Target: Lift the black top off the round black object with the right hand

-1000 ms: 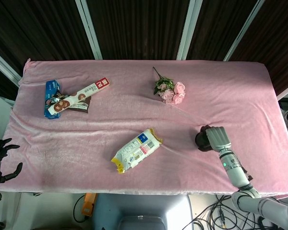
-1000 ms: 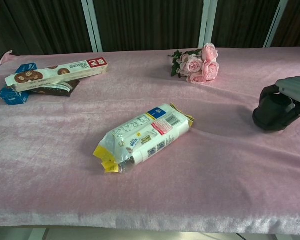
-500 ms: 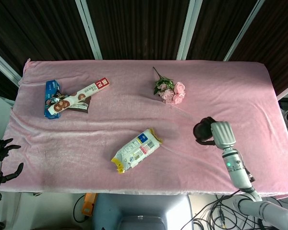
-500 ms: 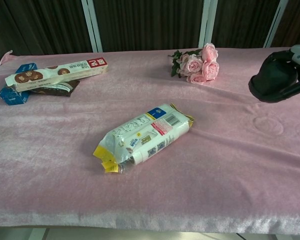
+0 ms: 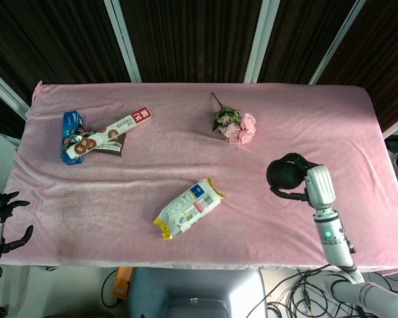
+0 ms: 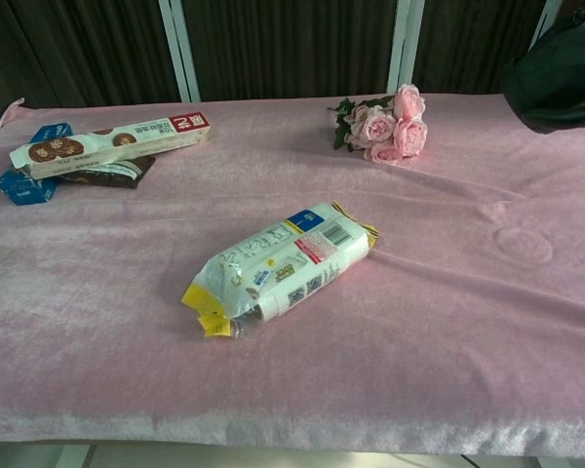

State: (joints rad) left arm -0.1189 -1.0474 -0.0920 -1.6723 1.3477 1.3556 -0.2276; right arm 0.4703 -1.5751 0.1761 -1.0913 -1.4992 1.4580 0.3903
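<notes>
Our right hand (image 5: 306, 187) holds the round black object (image 5: 283, 175) in the air, at about four o'clock from the middle of the table (image 5: 331, 126). Its dark fingers wrap the object's far side. In the chest view the object (image 6: 556, 78) hangs high at two o'clock, well above the cloth, and below it a faint ring is pressed into the velvet. We cannot make out a seam between a top and a base, so whether the whole thing or only its top is raised stays unclear to us; no second black piece shows on the cloth.

We judge it to be light, since it rides in a side grasp without any visible droop. It looks matte and rigid, with a rounded shell that could roll in the palm. The sensible hold is around the widest part, fingers opposite the thumb. A top would want pinching at its rim, with the base held down.

Our left hand (image 5: 1, 218) hangs off the table edge at eight o'clock, fingers spread and holding nothing.

The pink roses (image 5: 237, 127) lie between ten and eleven o'clock from the object, and the wipes packet (image 5: 188, 207) at nine o'clock.
</notes>
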